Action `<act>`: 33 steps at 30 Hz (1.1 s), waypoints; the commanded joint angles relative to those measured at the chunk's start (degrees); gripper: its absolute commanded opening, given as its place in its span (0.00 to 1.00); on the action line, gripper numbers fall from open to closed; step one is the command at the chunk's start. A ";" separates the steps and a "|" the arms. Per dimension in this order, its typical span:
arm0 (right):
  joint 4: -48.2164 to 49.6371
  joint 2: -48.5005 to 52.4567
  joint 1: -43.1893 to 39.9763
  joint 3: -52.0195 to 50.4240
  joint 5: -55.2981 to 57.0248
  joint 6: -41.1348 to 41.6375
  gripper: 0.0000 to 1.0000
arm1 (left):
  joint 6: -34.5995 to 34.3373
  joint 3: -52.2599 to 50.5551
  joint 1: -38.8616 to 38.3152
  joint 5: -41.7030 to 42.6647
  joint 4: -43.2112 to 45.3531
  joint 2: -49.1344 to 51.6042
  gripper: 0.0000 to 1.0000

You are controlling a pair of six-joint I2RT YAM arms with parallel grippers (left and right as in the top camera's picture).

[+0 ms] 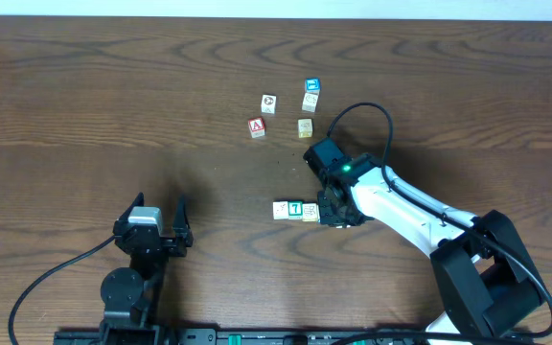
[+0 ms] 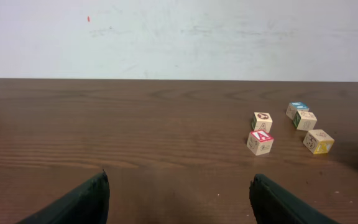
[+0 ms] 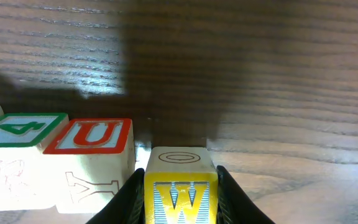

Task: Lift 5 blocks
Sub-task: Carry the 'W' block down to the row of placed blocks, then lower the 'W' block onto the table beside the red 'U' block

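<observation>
Robot lab bench: wooden table (image 1: 84,96), blank white wall (image 2: 179,37).

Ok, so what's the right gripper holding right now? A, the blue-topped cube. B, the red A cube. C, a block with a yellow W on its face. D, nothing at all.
C: the right wrist view shows the right gripper closed against both sides of the block with the yellow W face.
</observation>
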 commanded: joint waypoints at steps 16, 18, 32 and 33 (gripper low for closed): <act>3.52 0.96 0.33 -1.33 4.00 1.55 0.13 | -0.28 -0.70 0.28 1.01 -2.27 -0.04 0.73; 3.72 0.96 0.09 -1.33 3.98 1.57 0.09 | -0.28 -0.70 0.28 1.01 -2.27 -0.04 0.72; 2.62 0.96 -1.01 -1.33 2.14 1.57 0.04 | -0.28 -0.70 0.28 0.98 -2.27 -0.04 0.72; 2.51 0.96 -0.98 -1.33 1.60 1.57 0.04 | -0.28 -0.70 0.28 1.01 -2.27 -0.04 0.73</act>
